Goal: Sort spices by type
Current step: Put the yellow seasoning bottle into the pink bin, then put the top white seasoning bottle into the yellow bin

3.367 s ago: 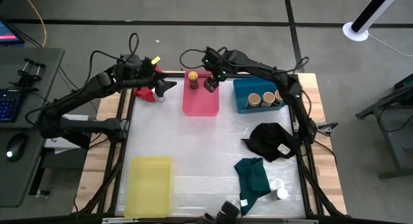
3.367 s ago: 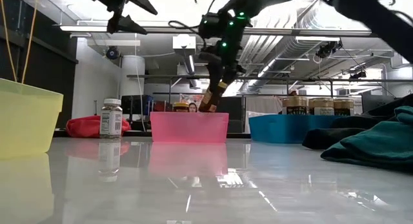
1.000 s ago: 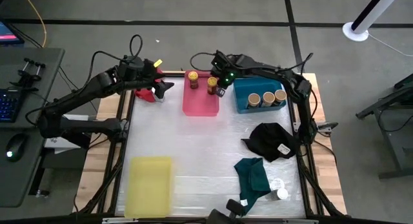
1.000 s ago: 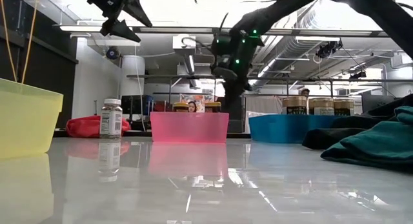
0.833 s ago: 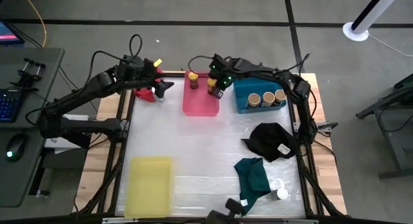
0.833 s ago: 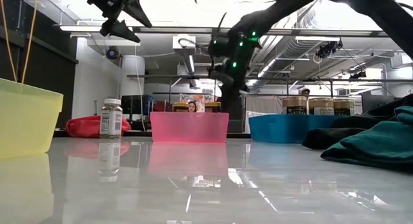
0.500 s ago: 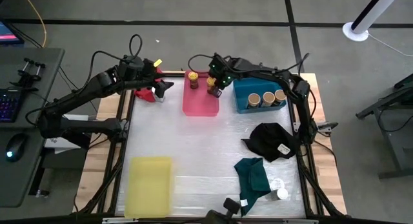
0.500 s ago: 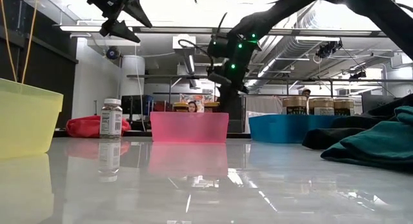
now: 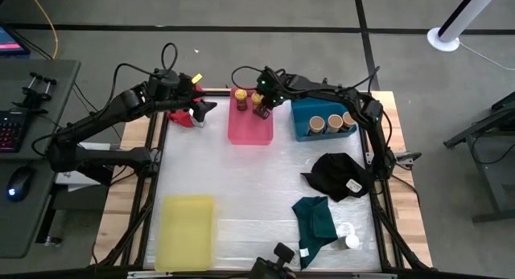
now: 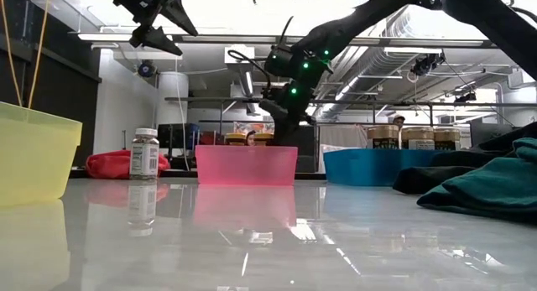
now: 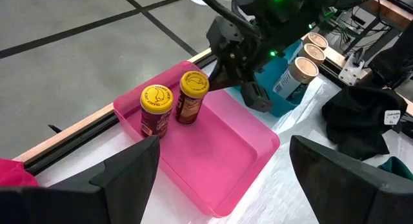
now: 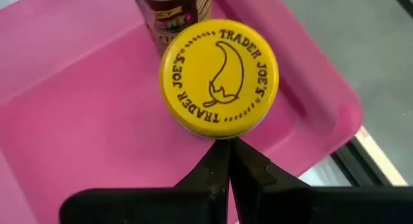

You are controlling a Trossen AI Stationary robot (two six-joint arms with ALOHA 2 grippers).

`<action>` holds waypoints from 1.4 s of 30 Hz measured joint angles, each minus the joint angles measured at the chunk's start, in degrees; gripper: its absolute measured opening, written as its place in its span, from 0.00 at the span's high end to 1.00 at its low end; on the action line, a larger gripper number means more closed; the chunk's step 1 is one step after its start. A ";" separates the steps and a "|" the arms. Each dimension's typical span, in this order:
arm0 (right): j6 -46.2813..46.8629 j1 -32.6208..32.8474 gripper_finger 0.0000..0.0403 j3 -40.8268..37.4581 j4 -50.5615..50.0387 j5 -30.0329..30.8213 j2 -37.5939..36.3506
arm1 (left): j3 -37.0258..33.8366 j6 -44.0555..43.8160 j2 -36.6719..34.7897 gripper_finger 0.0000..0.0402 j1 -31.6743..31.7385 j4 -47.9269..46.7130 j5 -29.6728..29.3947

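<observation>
High view shows my right gripper [image 9: 262,103] at the far end of the pink tray [image 9: 249,128], its fingers pressed together on nothing, just beside the two yellow-lidded jars [image 11: 193,84]. My worry is the closed fingertips: in the right wrist view they sit right under the nearer jar's lid [image 12: 219,77], so if I pull the arm away carelessly I judge I could clip that jar and knock it into its neighbour, since the pair stand almost touching. Both are narrow and upright, so a sideways nudge would tip them easily.

My left gripper [image 9: 205,108] hangs above the table's far left corner, spread wide and holding nothing, near the red cloth [image 9: 181,117]. From the low view a white-lidded jar [image 10: 144,153] stands alone on the table by that cloth. If I drop onto it off-centre, one finger may push it over rather than straddle it.

As for looks: the yellow-lidded jars have dark red-brown labels and printed lids with a chilli drawing. Three tan-lidded jars [image 9: 331,121] sit in a row in the blue tray [image 9: 302,122]. Another white-lidded jar [image 9: 352,241] lies at the near right beside the teal cloth [image 9: 315,220], with the black cloth [image 9: 338,174] farther along. The yellow tray [image 9: 187,231] holds nothing that I can see.
</observation>
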 joint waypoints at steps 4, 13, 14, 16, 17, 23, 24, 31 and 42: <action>0.12 0.00 1.00 0.05 2.15 0.86 0.89 | -0.02 0.00 0.00 0.17 0.00 -0.02 0.02; 0.61 0.26 1.00 0.02 5.23 0.24 2.16 | -0.02 -0.45 0.00 0.17 -0.04 -0.01 0.02; 0.59 0.28 1.00 0.02 5.80 0.22 2.18 | -0.01 -0.47 0.00 0.17 -0.04 -0.02 0.02; 0.60 0.26 1.00 0.04 7.25 0.22 2.16 | 0.00 -0.48 0.00 0.17 -0.04 -0.02 0.02; 0.61 0.26 1.00 0.03 7.89 0.23 2.16 | -0.02 -0.48 0.00 0.17 -0.04 -0.02 0.02; 0.97 0.26 1.00 0.04 10.45 0.22 2.14 | -0.01 -0.48 0.00 0.17 -0.04 -0.03 0.04; 0.22 0.26 1.00 0.04 9.85 0.24 2.14 | -0.01 -0.49 0.00 0.17 -0.04 -0.06 0.04; -3.67 -0.26 1.00 0.20 3.88 0.07 0.39 | -0.02 -0.09 0.00 0.17 -0.02 -0.72 0.07; -4.75 -3.86 1.00 0.26 -6.60 -7.46 -9.49 | 7.71 -5.12 9.71 0.18 4.55 -25.26 -2.86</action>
